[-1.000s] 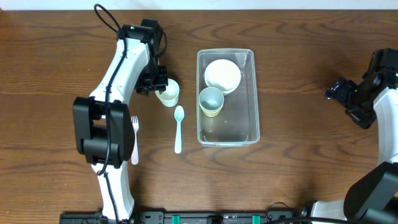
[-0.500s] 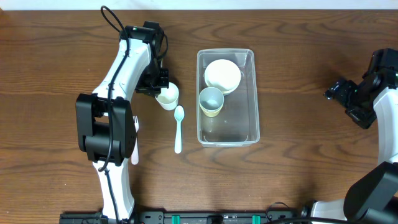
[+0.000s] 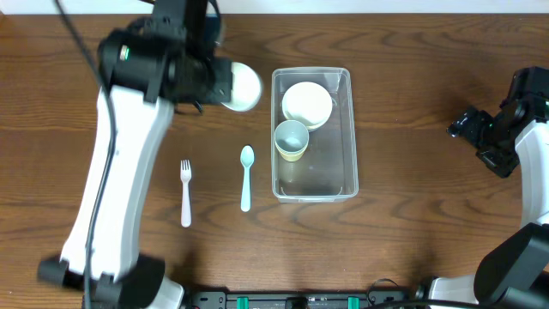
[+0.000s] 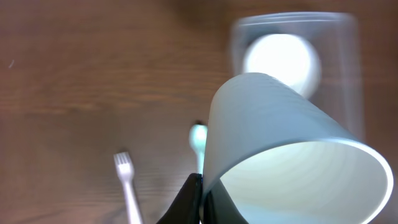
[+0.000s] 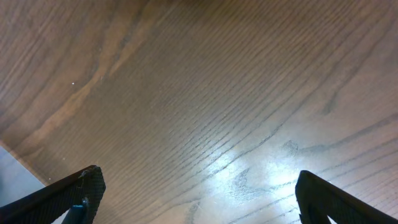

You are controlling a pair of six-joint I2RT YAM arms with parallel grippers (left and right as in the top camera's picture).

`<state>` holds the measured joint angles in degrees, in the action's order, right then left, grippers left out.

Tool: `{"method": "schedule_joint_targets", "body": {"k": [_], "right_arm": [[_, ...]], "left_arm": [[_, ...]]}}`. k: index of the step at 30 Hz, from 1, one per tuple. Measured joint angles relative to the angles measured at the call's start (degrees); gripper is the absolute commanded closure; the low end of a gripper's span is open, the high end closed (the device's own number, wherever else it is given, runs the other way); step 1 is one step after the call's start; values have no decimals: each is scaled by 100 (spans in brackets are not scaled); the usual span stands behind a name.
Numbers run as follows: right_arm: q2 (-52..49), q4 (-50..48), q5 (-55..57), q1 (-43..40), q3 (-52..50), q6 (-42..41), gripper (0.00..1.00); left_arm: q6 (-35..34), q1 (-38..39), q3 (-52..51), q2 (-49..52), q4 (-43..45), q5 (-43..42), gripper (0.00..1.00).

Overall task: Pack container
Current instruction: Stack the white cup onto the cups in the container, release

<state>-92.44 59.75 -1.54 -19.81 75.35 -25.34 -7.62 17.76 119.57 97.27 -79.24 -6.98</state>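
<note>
The clear container (image 3: 324, 178) lies at the table's centre, holding a white bowl (image 3: 307, 103) and a pale yellow cup (image 3: 292, 139). Left of its far end, my left gripper (image 3: 218, 85) is raised well above the table and shut on the rim of a pale cup (image 3: 241, 87). In the left wrist view the fingers (image 4: 193, 200) pinch the wall of that tilted cup (image 4: 273, 130), with the container (image 4: 349, 81) and bowl (image 4: 281, 62) blurred below. My right gripper (image 3: 467, 129) stays far right, open and holding nothing (image 5: 199, 205).
A pale blue spoon (image 3: 246, 176) and a white fork (image 3: 185, 190) lie on the wood left of the container. Both also show under the cup in the left wrist view: spoon (image 4: 198, 137), fork (image 4: 126, 180). The left arm (image 3: 120, 154) spans the table's left side.
My left gripper closed on the cup's rim, lifted it off the table and carried it up and slightly toward the far side. The right arm has not moved.
</note>
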Motion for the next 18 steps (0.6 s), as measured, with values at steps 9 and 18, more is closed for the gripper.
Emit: {"method": "schedule_joint_targets", "body": {"k": [9,18], "right_arm": [[0,0,0,0,0,0,1],[0,0,0,0,0,0,1]], "left_arm": [[-2,922,-448,258,149,-129,94],[20,1016,-850,1239,564,-144,94]]}}
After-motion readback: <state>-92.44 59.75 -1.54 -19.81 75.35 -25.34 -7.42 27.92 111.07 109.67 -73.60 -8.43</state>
